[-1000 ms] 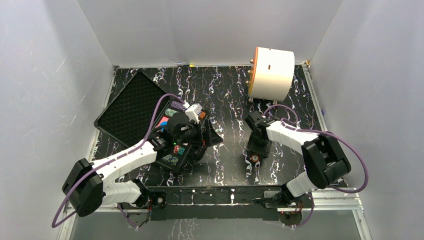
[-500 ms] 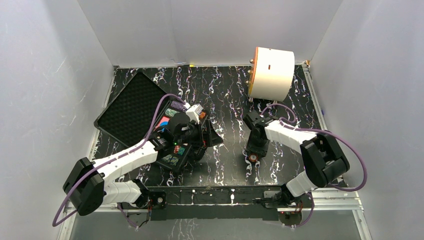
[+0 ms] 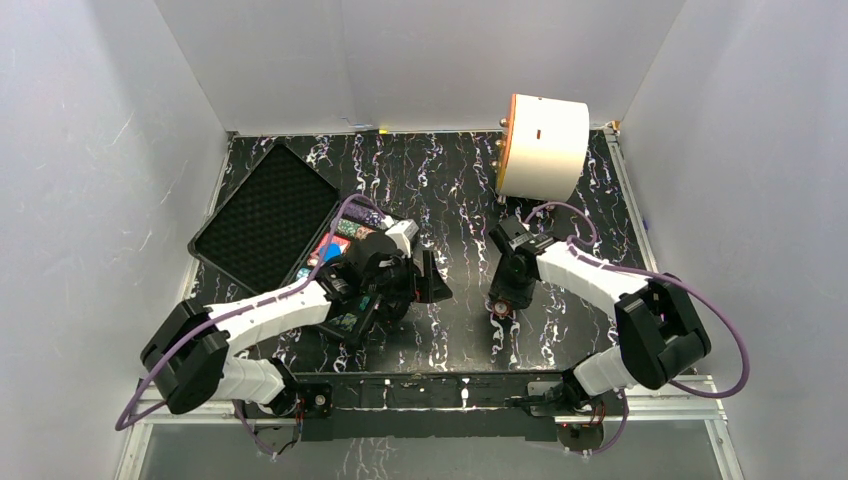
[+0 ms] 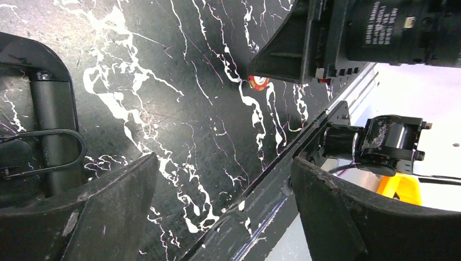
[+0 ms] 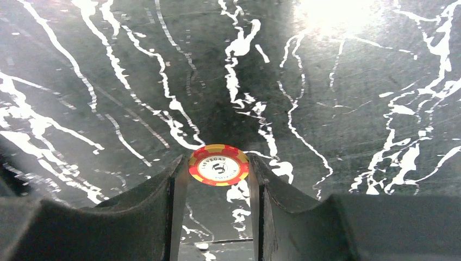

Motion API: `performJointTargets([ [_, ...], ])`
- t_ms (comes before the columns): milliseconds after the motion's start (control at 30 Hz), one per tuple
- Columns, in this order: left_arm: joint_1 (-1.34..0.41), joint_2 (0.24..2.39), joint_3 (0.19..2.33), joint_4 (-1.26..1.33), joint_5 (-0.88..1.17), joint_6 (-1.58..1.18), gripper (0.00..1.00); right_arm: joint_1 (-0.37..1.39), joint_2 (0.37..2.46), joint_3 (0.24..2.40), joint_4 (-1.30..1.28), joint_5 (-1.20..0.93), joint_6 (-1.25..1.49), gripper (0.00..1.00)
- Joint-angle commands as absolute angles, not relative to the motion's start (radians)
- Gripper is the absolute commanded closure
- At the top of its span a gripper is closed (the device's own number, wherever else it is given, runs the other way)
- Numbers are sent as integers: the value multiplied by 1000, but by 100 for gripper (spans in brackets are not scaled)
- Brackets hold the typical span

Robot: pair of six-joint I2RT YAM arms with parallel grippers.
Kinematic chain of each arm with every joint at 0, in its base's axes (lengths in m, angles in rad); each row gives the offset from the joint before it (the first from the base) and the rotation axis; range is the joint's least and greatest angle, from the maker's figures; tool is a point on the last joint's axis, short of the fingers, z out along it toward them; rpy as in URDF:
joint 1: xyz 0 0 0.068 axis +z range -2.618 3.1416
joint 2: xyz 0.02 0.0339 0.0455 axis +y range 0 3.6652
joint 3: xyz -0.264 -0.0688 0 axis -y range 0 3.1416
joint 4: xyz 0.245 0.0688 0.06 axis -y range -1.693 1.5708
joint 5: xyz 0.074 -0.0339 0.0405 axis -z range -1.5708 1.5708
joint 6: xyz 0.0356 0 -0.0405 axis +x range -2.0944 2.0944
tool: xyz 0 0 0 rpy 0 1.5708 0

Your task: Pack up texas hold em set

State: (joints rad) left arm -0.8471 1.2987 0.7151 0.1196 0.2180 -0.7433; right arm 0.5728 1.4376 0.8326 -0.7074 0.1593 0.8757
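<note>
While nipping poker chip by thin rim with right gripper, risks flicking it loose. Holds left gripper wide open, empty.

The place is a robotics lab test cell. Plain white panel walls box in a black marbled table. The left arm and right arm are mounted along an aluminium rail at its near edge, trailing purple cables.
</note>
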Motion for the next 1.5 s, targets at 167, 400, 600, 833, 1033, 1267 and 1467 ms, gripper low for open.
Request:
performJointTargets([
  [167, -890, 1362, 680, 307, 191, -813, 11, 579, 1375, 869, -620, -21, 951, 52],
  [400, -929, 1486, 697, 430, 180, -857, 21, 579, 1378, 883, -529, -138, 984, 51],
  [600, -948, 1559, 708, 534, 167, -891, 36, 580, 1378, 891, -491, -199, 1003, 51],
  [833, -953, 1584, 718, 563, 122, -910, 51, 579, 1376, 888, -470, -242, 1015, 51],
  [1033, -953, 1582, 712, 570, 93, -932, 66, 579, 1368, 881, -461, -258, 1025, 51],
  [1267, -953, 1581, 718, 575, 89, -944, 82, 579, 1367, 869, -443, -278, 1037, 51],
  [1467, -953, 1579, 721, 572, 87, -925, 99, 579, 1363, 865, -431, -273, 1044, 50],
])
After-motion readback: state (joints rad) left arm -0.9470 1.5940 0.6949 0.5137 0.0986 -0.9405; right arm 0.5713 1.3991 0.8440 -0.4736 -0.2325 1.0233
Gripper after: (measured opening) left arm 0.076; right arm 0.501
